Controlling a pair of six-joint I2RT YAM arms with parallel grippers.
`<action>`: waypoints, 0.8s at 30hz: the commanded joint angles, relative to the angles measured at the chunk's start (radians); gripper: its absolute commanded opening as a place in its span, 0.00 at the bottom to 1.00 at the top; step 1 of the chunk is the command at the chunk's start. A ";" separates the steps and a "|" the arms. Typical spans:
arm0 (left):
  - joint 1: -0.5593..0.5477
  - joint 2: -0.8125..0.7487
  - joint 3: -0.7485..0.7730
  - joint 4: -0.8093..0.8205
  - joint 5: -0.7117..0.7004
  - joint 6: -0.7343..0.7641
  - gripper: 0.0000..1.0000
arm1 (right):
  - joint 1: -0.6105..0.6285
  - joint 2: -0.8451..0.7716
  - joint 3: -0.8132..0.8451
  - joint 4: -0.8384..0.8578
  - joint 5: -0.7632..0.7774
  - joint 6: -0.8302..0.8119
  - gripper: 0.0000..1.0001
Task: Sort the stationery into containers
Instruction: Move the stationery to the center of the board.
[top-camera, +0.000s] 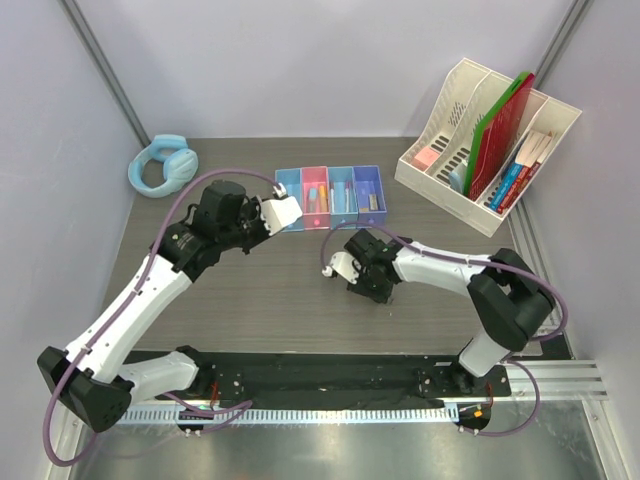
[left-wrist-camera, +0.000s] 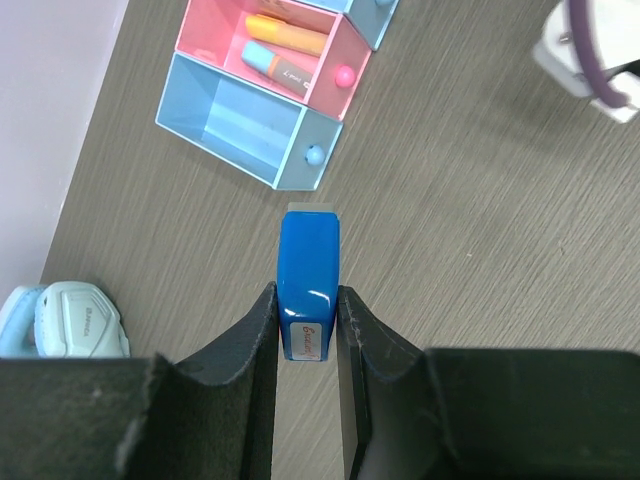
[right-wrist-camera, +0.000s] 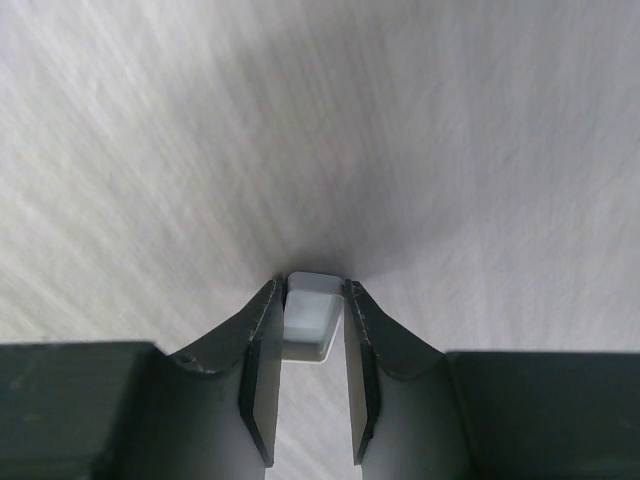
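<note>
My left gripper (left-wrist-camera: 308, 305) is shut on the blue block (left-wrist-camera: 309, 270), holding it above the table just short of the leftmost blue container (left-wrist-camera: 235, 130). From above, that gripper (top-camera: 288, 213) hangs at the left end of the row of containers (top-camera: 342, 192). The pink container (left-wrist-camera: 290, 20) holds a yellow-orange marker and a grey one with a light blue cap. My right gripper (right-wrist-camera: 312, 300) is down at the table with its fingers shut on the grey eraser (right-wrist-camera: 312, 305). In the top view the right gripper (top-camera: 376, 288) sits in front of the row, and the eraser is hidden under it.
Light blue headphones (top-camera: 160, 165) lie at the back left, also visible in the left wrist view as headphones (left-wrist-camera: 65, 320). A cream slotted file organiser (top-camera: 455, 105) with red and green folders stands at the back right. Grey walls enclose the table.
</note>
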 joint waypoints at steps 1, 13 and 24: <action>0.004 -0.029 -0.010 0.006 -0.024 0.003 0.00 | 0.002 0.104 0.113 0.061 0.006 -0.059 0.15; 0.078 -0.093 -0.026 -0.034 -0.047 0.037 0.00 | 0.076 0.435 0.466 0.038 -0.024 -0.171 0.14; 0.134 -0.127 -0.018 -0.054 -0.032 0.028 0.00 | 0.163 0.561 0.673 0.009 -0.043 -0.202 0.12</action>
